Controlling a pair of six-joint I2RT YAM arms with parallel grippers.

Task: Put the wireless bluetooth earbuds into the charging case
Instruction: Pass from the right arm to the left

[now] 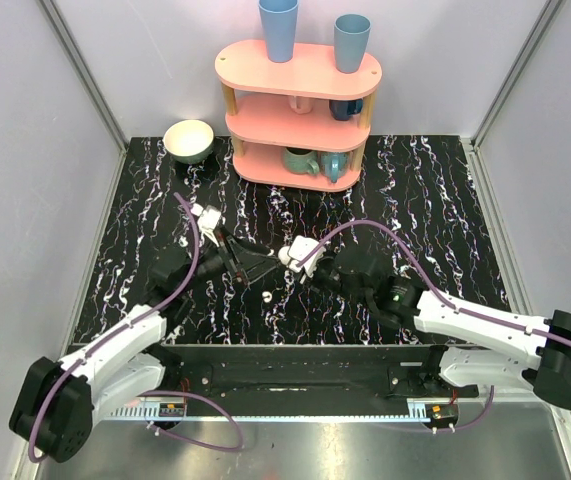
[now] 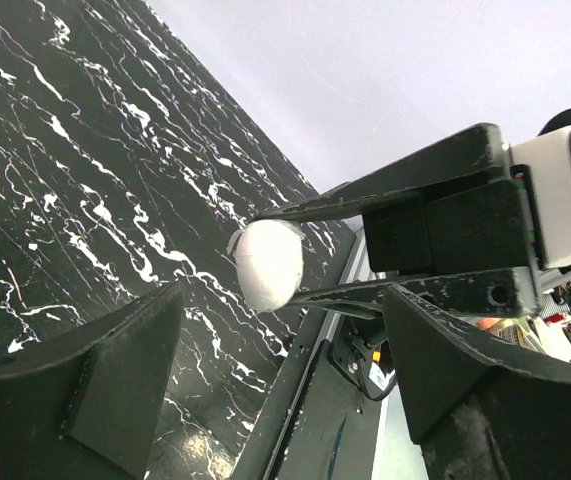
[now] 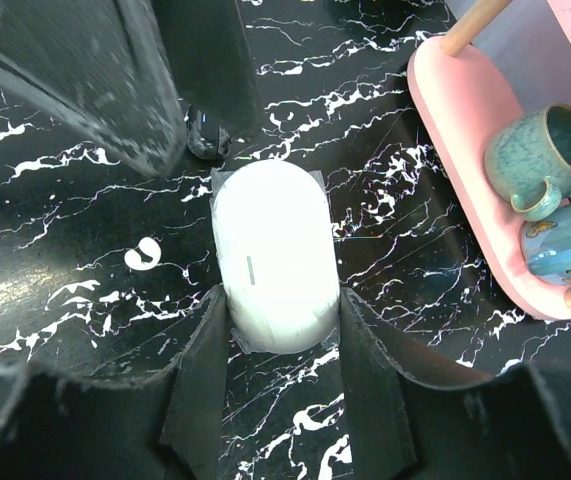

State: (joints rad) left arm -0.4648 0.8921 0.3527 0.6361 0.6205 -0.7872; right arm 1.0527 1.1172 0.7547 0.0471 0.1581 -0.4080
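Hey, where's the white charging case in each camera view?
Top external: centre, charging case in the right hand.
Left wrist: near centre, gripped by that hand.
Right wrist: centre, clamped in that hand.
Shared landmark: black marbled table.

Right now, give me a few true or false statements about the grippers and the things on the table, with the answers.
1. The right gripper grips the charging case. True.
2. An earbud lies loose on the table. True.
3. The left gripper holds an earbud. False: its jaws stand open and empty.
4. The bowl sits on the pink shelf. False: it stands on the table beside it.
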